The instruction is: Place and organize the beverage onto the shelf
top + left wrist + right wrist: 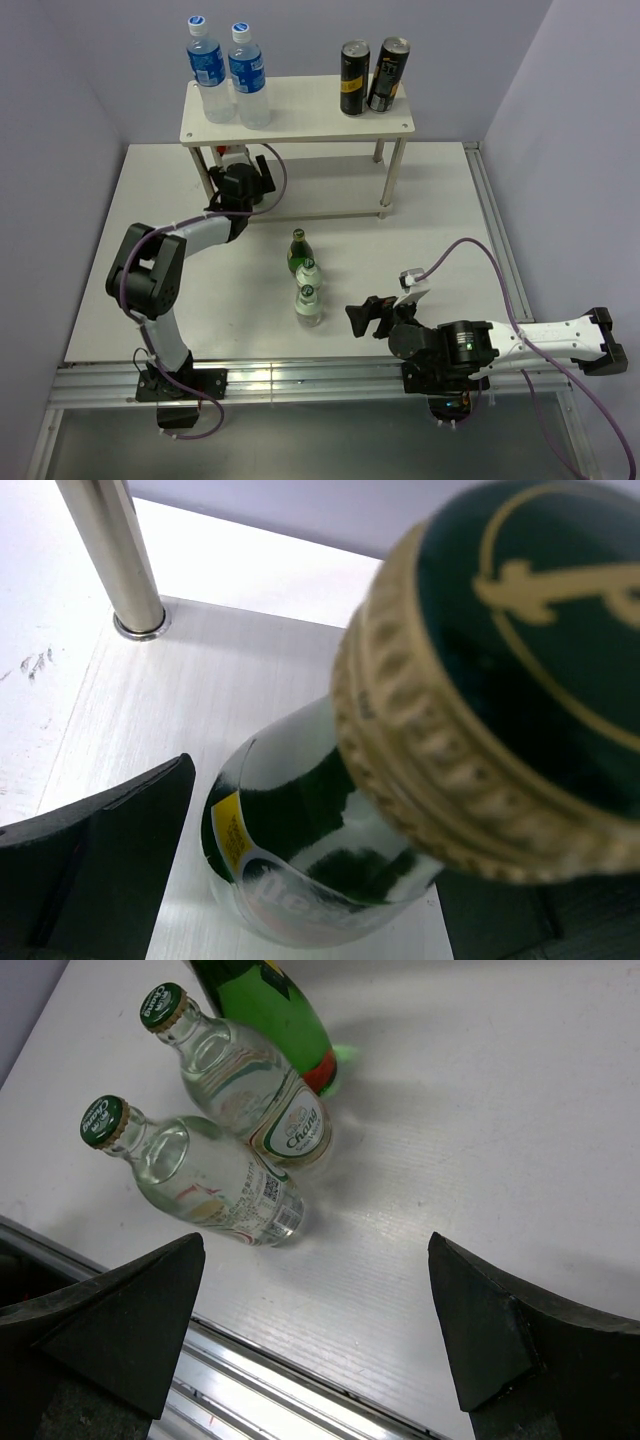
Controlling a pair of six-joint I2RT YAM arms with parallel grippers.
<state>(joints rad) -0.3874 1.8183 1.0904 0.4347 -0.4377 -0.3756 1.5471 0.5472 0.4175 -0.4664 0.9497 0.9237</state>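
Observation:
The cream shelf [300,115] stands at the back. Two blue-labelled plastic bottles [232,72] stand on its top board at the left. My left gripper [245,185] reaches onto the lower board [250,680] and is open around a dark green glass bottle [300,820] with a gold cap. The bottle stands upright, with a thin gap to the left finger [90,870]. On the table a second green bottle [297,250] and two clear glass bottles [309,290] stand together. They also show in the right wrist view [230,1130]. My right gripper [363,317] is open and empty to their right.
Two dark cans [372,78] stand on the top board at the right. A shelf leg [125,570] rises just behind-left of the held-around bottle. A metal rail [300,380] runs along the table's near edge. Purple walls close in both sides.

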